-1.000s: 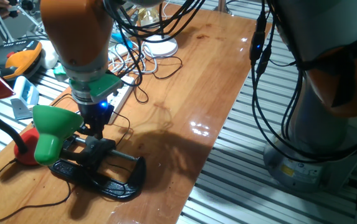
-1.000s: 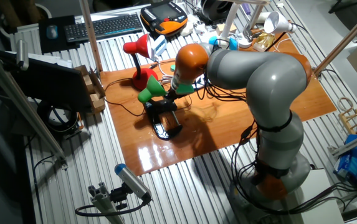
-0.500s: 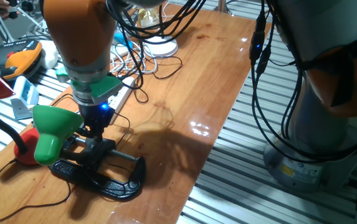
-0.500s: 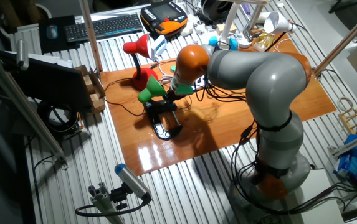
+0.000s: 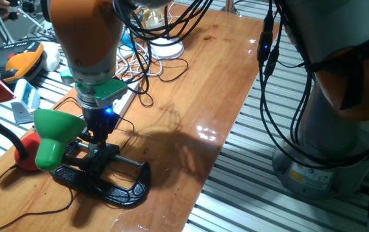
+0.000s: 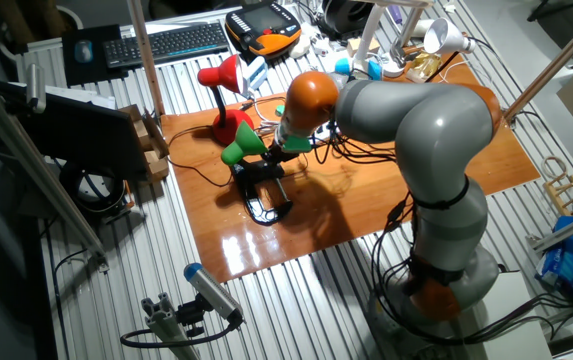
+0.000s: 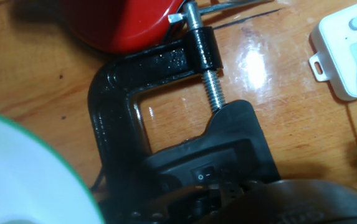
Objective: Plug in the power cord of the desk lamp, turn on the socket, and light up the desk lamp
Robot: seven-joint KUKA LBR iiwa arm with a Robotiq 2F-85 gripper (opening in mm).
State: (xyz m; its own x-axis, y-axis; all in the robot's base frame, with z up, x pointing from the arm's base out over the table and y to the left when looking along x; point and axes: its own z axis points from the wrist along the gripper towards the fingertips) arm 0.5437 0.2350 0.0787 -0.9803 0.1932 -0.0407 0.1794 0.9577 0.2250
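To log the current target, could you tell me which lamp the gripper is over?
The green lamp: the gripper hangs over its black clamp base. The red lamp stands apart.

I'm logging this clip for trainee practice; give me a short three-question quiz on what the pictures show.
1. True or false: the gripper hangs over the black clamp base of the green cone-shaded desk lamp.
2. In the hand view, what sits at the right edge? A) the long white power strip B) a keyboard C) a blue bottle
3. Fill in: in the hand view, the small rocker switch sits on the lamp's ___ base.

Key: 1 true; 2 A; 3 black clamp.
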